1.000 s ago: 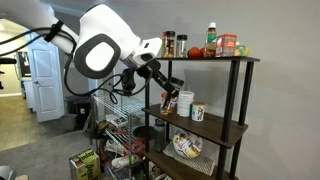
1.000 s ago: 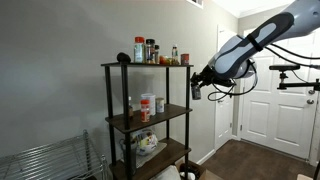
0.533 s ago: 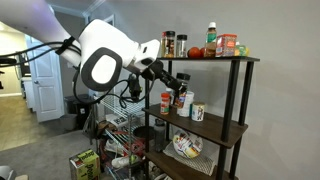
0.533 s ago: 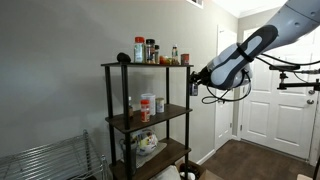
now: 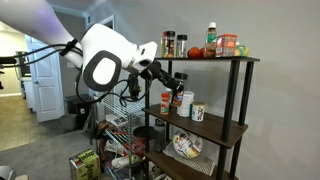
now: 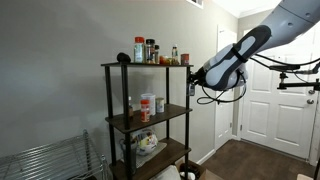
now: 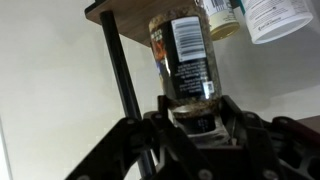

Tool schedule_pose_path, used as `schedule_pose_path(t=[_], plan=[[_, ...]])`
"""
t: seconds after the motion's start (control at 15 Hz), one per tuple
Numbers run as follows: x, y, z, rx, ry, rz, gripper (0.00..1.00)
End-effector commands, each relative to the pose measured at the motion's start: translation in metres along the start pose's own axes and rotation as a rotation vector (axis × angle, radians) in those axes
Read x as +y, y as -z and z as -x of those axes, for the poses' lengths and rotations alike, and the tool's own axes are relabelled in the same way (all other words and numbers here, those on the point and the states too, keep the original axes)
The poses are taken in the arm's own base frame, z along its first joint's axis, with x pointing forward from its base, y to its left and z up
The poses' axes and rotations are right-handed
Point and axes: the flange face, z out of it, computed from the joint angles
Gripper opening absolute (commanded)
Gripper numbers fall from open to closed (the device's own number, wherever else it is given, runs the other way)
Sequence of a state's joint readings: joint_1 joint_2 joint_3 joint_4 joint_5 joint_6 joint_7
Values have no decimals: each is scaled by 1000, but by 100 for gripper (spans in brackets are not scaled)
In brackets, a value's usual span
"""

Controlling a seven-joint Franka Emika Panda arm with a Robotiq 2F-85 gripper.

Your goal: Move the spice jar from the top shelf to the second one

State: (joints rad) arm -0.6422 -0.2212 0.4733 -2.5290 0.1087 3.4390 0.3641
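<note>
My gripper [image 7: 193, 118] is shut on the dark cap of a spice jar [image 7: 185, 55] with a black barcode label and brown spice inside. The jar points away from me toward a shelf board [image 7: 130, 10] and its black post [image 7: 120, 70]. In both exterior views the gripper [image 5: 178, 86] [image 6: 194, 86] hangs at the open end of the black shelf unit, between the top shelf [image 5: 215, 59] and the second shelf [image 5: 215, 122]. The held jar looks small but can be seen there.
The top shelf holds two dark jars [image 5: 168, 44], a white-capped bottle [image 5: 211, 35] and an orange box [image 5: 229, 44]. The second shelf holds a red-lidded jar [image 5: 166, 100] and a white tub [image 5: 198, 112]. A bowl [image 5: 187, 146] sits lower down. A wire rack [image 5: 115, 140] stands below the arm.
Since one second ago the gripper with the jar has risen a little and moved closer to the shelf end. Almost nothing has moved in the last half second.
</note>
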Motion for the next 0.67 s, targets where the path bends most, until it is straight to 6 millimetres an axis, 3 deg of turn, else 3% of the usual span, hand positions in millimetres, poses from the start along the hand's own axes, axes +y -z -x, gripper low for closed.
schedule_pose_path(t=[0.0,0.53,0.6], plan=[[0,0,0,0,-1,1,54],[2,0,-1,1,-2,4,54],[2,0,-1,1,-2,4,29]])
